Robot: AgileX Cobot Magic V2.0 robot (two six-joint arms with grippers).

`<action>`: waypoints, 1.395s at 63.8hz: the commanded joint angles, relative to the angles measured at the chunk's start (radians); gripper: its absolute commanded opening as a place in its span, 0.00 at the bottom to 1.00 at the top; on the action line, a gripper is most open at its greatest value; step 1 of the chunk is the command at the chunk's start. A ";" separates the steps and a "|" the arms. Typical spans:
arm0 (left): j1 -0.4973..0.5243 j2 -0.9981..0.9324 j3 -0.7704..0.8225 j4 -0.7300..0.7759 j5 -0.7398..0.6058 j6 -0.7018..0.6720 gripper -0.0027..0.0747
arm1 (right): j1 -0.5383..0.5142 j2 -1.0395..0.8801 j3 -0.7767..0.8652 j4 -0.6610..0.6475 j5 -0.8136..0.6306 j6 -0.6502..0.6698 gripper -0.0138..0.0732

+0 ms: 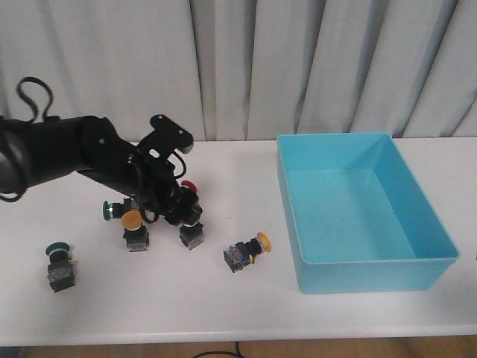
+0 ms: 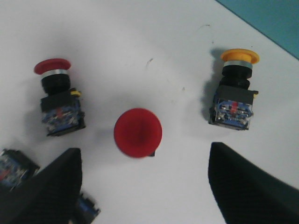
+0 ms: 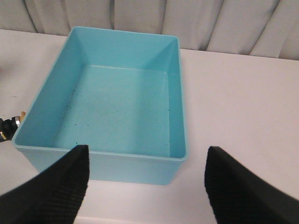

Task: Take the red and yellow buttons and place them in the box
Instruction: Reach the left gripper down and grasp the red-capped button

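The box (image 1: 417, 257) is empty in front and right wrist views, so nothing is placed yet; all red and yellow buttons are still out on the table (image 1: 246, 306).

Going L to R in front view: a green button (image 1: 58, 265) stands apart at far L, not wanted. Next, the left gripper (image 2: 145, 179) hangs over the cluster, jaws spread w/ nothing between them, centred above a red button (image 2: 138, 132) standing cap-up. Just beside lie a 2nd red (image 2: 57, 100) and, in the cluster, a yellow (image 1: 133, 224). Another yellow (image 1: 247, 252) lies on its side near the box wall.

The right gripper (image 3: 145, 184) hovers by the box, jaws apart, empty.

Caps: smooth, round, matte plastic mushrooms. Bodies: blocky black w/ clear-blue contact blocks. Box: plain glossy turquoise plastic, tall walls. Finger pads (image 2: 51, 186): black, finely ribbed.
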 commanded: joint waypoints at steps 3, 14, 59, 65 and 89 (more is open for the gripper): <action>-0.010 0.072 -0.136 -0.023 0.019 0.000 0.74 | -0.003 0.007 -0.034 -0.002 -0.069 -0.006 0.74; -0.010 0.157 -0.207 -0.023 0.036 0.000 0.74 | -0.003 0.007 -0.034 -0.002 -0.067 -0.006 0.74; -0.010 0.208 -0.217 -0.025 0.068 -0.036 0.37 | -0.003 0.007 -0.034 -0.002 -0.067 -0.006 0.74; -0.010 0.177 -0.217 -0.031 0.111 -0.039 0.31 | -0.003 0.007 -0.034 -0.001 -0.067 -0.006 0.74; -0.005 -0.128 -0.163 -0.072 0.182 -0.109 0.28 | -0.003 0.007 -0.034 0.102 -0.043 -0.151 0.74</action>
